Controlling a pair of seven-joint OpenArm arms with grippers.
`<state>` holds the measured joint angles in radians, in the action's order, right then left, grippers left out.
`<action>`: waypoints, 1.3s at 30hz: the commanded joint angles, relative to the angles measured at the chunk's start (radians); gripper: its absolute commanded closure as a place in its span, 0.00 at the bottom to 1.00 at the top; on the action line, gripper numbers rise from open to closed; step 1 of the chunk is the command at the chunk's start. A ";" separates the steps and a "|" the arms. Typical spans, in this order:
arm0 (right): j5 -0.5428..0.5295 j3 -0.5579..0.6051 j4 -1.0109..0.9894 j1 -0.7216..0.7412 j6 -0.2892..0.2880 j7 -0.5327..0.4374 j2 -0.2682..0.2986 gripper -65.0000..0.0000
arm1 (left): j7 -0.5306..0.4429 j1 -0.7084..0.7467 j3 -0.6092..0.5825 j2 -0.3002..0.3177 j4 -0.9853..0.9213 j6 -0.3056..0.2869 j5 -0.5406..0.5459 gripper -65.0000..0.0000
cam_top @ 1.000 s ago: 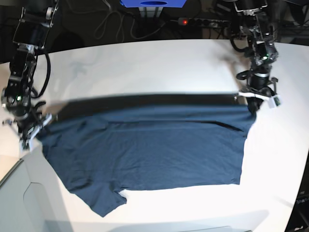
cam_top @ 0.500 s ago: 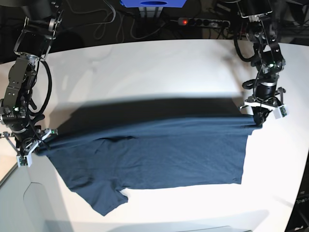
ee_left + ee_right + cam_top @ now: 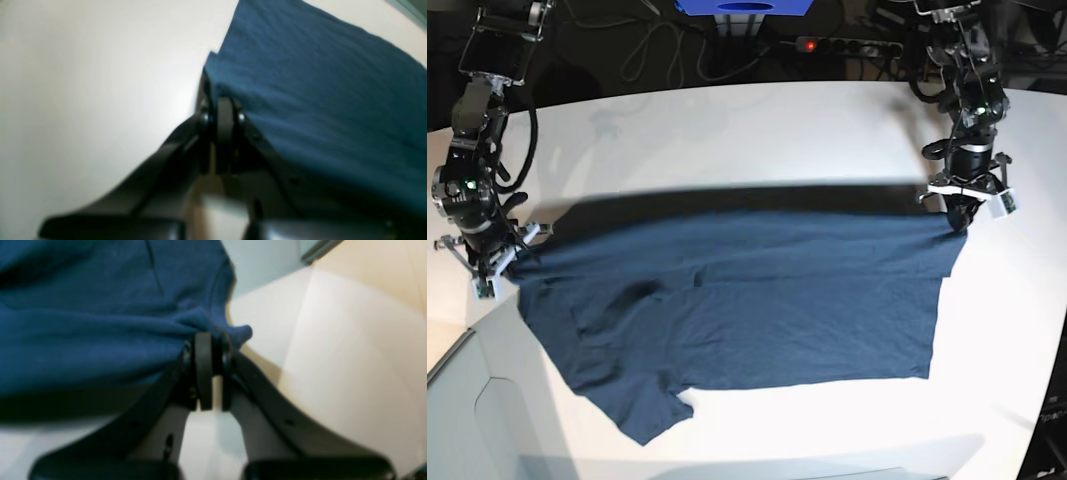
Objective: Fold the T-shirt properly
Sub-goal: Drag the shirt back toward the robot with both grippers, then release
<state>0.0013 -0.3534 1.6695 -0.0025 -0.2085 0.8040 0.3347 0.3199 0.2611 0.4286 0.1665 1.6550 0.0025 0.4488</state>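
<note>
Lying across the near half of the white table (image 3: 757, 130), the T-shirt (image 3: 747, 310) has one sleeve (image 3: 642, 410) resting on the tabletop close to the near-left corner, and its near hem running flat toward the right edge. Farther back, the cloth rises off the surface and hangs as a stretched sheet between the two arms, throwing a dark shadow on the table toward the far edge. By the left edge, the right gripper (image 3: 502, 262) has its jaws pressed together on a bunched fold of the shirt, seen close in the right wrist view (image 3: 208, 340). Near the right edge, the left gripper (image 3: 957, 218) pinches the other far corner of the shirt with its jaws closed (image 3: 220, 103).
</note>
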 commanded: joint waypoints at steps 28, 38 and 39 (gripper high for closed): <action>0.009 -0.057 0.111 -0.419 -0.007 -0.019 0.004 1.00 | -0.017 0.410 0.026 -0.054 0.201 -0.003 -0.002 1.00; 0.009 -0.057 0.111 -0.460 -0.007 -0.018 0.005 1.00 | -0.017 0.479 0.025 -0.052 0.198 -0.003 -0.003 1.00; 0.010 -0.057 0.111 -0.462 -0.007 -0.018 0.008 1.00 | -0.017 0.482 0.025 -0.052 0.198 -0.003 -0.003 1.00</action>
<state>0.0074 -0.4007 1.7634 -0.4629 -0.2089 0.7959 0.3244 0.3256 0.7261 0.4465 0.1059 1.8385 -0.0006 0.4419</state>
